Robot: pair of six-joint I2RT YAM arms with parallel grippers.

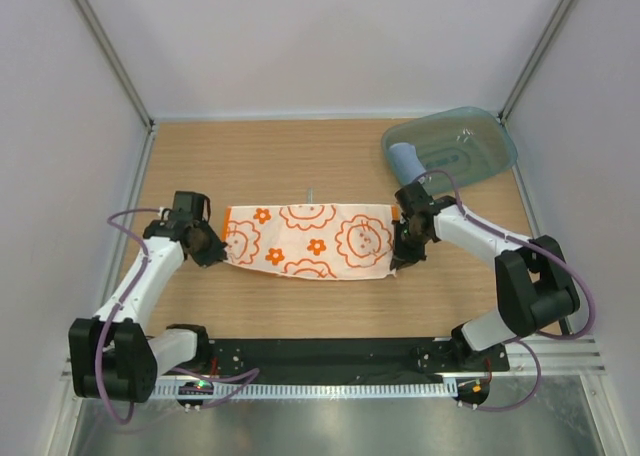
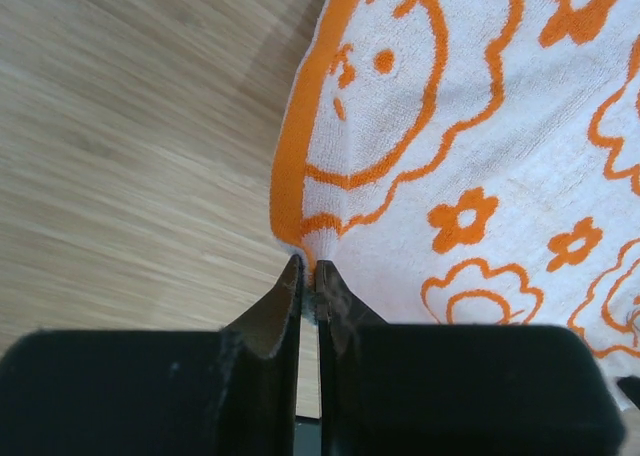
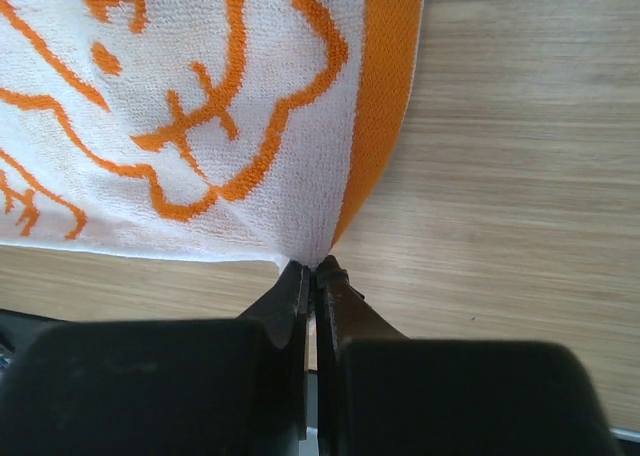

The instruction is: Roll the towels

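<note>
We see the white towel with orange flower and lion-face prints (image 1: 308,240) spread out over the middle of the wooden table (image 1: 250,156), long side running left to right. The orange edging shows on both short ends.

The left gripper (image 2: 308,271) sits low at the towel's near-left corner. Its fingers are pressed almost together and pinch the cloth, which puckers into a small fold at the tips.

The right gripper (image 3: 310,268) is at the near-right corner, where the orange edging meets the white near edge. Its fingers are pressed tight on that corner.

The light blue towel (image 1: 407,160) is rolled up and lies in the left part of the translucent teal tray (image 1: 490,151) at the far right of the table.
</note>
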